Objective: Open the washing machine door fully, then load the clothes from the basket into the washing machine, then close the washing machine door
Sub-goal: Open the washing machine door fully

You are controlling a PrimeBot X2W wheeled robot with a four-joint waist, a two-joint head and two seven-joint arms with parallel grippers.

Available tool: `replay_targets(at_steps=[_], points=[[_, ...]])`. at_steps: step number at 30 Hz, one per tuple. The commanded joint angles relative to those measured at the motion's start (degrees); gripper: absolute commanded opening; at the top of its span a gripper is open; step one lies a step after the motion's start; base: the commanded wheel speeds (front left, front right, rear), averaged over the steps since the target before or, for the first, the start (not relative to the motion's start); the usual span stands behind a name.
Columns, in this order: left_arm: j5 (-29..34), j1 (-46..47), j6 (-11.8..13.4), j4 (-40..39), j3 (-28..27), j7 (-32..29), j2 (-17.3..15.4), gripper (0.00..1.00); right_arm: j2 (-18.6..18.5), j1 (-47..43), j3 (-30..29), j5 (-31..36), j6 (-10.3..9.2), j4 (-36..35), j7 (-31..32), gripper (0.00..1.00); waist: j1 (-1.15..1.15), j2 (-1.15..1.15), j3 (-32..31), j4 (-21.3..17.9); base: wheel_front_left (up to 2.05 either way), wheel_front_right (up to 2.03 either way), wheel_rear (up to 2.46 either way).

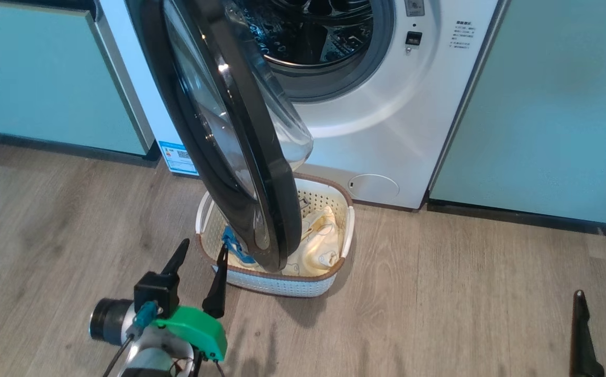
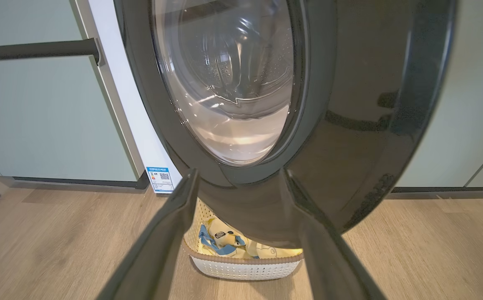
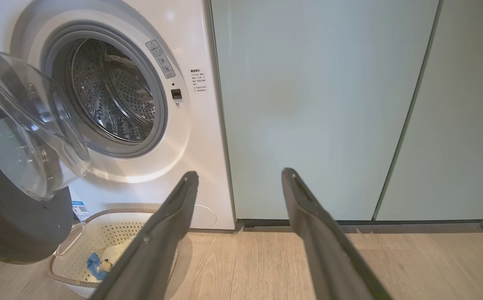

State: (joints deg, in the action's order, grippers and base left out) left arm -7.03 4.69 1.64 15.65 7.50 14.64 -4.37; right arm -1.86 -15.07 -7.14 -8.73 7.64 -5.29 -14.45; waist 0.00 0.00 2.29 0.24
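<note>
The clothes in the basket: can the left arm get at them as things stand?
Probably not cleanly: the washing machine door hangs part-open over the basket, between the open left gripper and most of the clothes.

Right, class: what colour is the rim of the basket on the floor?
Brown, on a basket with cream perforated sides. Clearest in the head view.

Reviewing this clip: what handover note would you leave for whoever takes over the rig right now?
Grippers: left gripper open, empty, pointing at the lower rim of the washing machine door. right gripper open, empty, low on the right.
Things: door swung out partway, hanging over the basket on the floor before the washing machine. The clothes lie in the basket; drum looks empty.
Done: door unlatched, part open.
Left: open it fully, load clothes, close door.
</note>
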Motion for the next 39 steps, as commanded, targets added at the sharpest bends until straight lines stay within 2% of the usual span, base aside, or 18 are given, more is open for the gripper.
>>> replay_targets(at_steps=[1,15,16,17,31,35,39], points=[[0.6,1.5,-0.2,-1.6,-2.3,0.4,-0.8,1.0,-1.0,1.1,1.2,-0.1,-0.15,-2.2,-0.5,1.0,0.0,0.0,0.1,-0.1,0.0,0.0,0.0],[1.1,1.9,-0.8,-1.6,-2.7,0.4,-0.4,1.0,-1.0,0.9,1.5,-0.5,-0.15,-2.5,-0.5,1.0,0.0,0.0,0.6,-0.5,0.0,0.0,0.0],[1.1,1.9,-0.9,-1.6,-2.7,0.4,-0.3,0.3,-1.0,0.9,1.5,-0.5,-0.15,-2.5,-0.5,1.0,0.0,0.0,0.6,-0.5,0.0,0.0,0.0],[1.1,2.0,-1.1,-1.6,-2.7,0.4,-0.3,0.0,-1.0,0.9,1.5,-0.5,-0.15,-2.5,-0.5,1.0,0.0,0.0,0.7,-0.5,0.0,0.0,0.0],[2.0,3.4,-1.3,-2.3,-3.3,0.4,-0.6,0.0,-1.0,1.3,1.6,-0.6,-0.15,-2.4,-0.5,1.0,0.0,0.0,1.4,-0.6,0.0,0.0,0.0],[3.2,5.6,-0.2,-5.4,-4.4,0.4,-1.8,0.0,-1.0,1.3,1.6,-0.7,-0.15,-2.4,-0.5,1.0,0.0,0.0,1.4,-0.5,0.0,0.0,0.0],[5.2,9.6,1.0,-11.9,-5.5,0.4,-3.8,0.0,-1.0,1.4,1.5,-0.4,-0.15,-2.4,-0.5,1.0,0.0,0.0,1.6,-0.5,0.0,0.0,0.0]])
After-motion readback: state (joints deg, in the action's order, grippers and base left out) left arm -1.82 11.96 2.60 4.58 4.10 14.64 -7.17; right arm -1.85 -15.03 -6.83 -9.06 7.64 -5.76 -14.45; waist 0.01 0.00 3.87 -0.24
